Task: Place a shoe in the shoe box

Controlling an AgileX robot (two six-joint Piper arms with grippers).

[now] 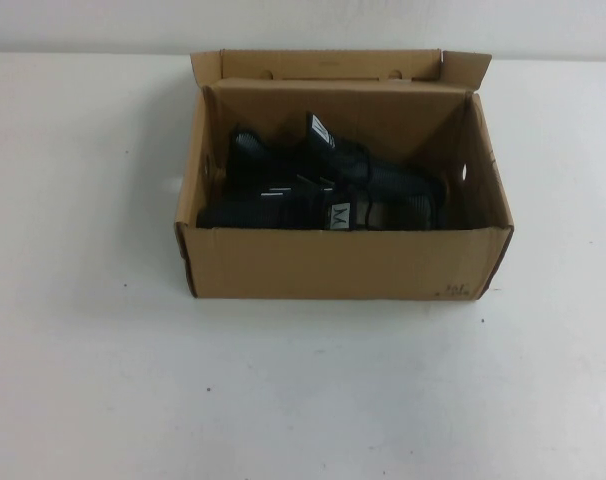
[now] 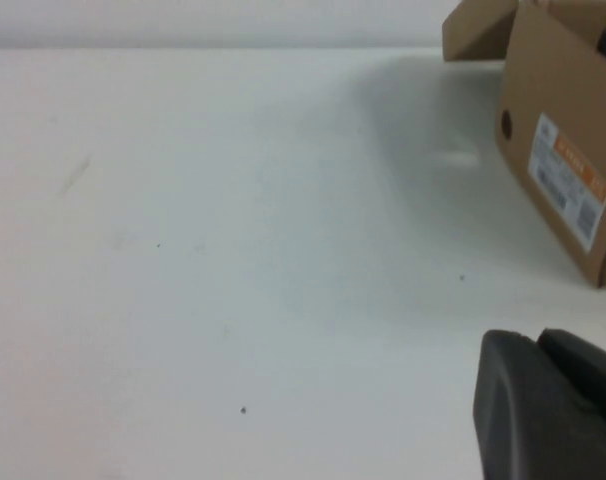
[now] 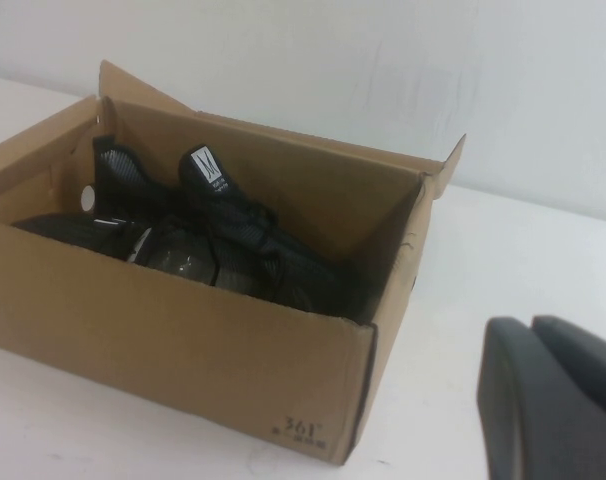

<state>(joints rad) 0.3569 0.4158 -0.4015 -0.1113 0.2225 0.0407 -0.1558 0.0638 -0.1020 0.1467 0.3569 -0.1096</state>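
The brown cardboard shoe box [image 1: 333, 262] stands open at the table's middle back. Inside, the black shoe [image 1: 313, 212] with the grey zigzag tongue label lies along the near wall. Its black mate [image 1: 328, 150] with the white-striped pull tab lies behind it. The right wrist view shows the box [image 3: 163, 340], the near shoe [image 3: 183, 262] and the mate [image 3: 223, 200]. My right gripper [image 3: 531, 325] is shut and empty, to the right of the box. My left gripper [image 2: 538, 340] is shut and empty, over bare table left of the box [image 2: 563, 150]. Neither gripper shows in the high view.
The white table [image 1: 283, 400] spreads around the box, with a pale wall behind it. The box's left end carries an orange and white label [image 2: 568, 185]. Short flaps stand up at the box's back corners [image 1: 463, 68].
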